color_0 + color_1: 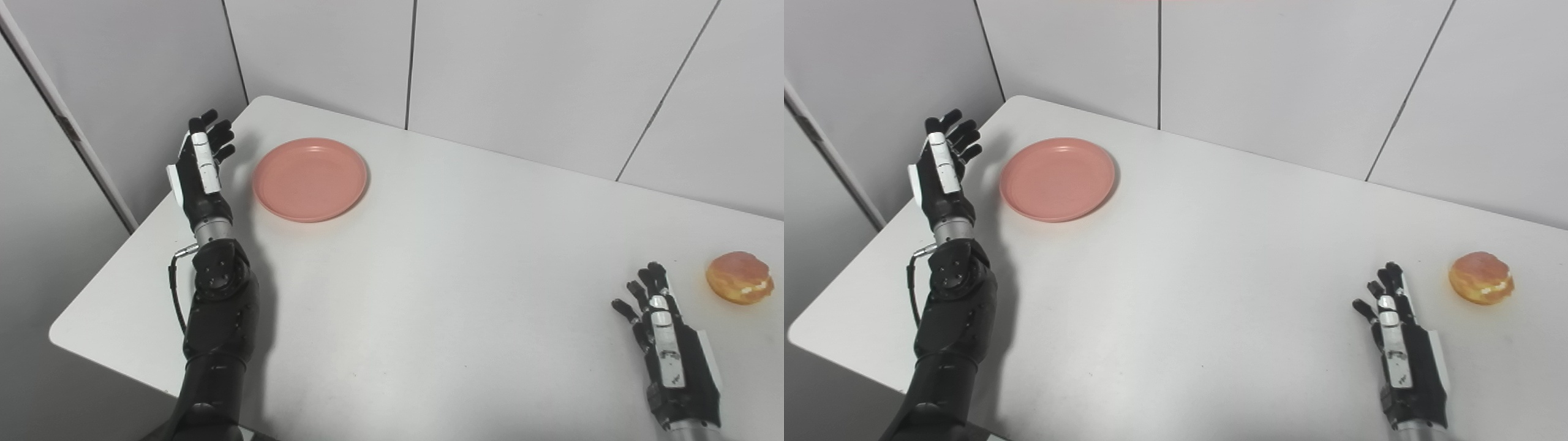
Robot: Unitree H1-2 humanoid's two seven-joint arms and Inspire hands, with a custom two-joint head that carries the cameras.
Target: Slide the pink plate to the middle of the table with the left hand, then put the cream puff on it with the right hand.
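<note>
The pink plate [310, 178] lies flat near the table's [429, 294] far left corner. The left hand [202, 165] is raised just beside the plate's left edge, fingers spread, holding nothing and apart from the plate. The cream puff [738, 277] sits near the right edge. The right hand [670, 349] rests nearby, fingers loosely apart, empty.

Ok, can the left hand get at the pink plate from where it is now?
Probably yes. The left hand is open, raised just left of the pink plate, with only bare table between them. The plate is empty, and the cream puff sits far off by the right hand.
</note>
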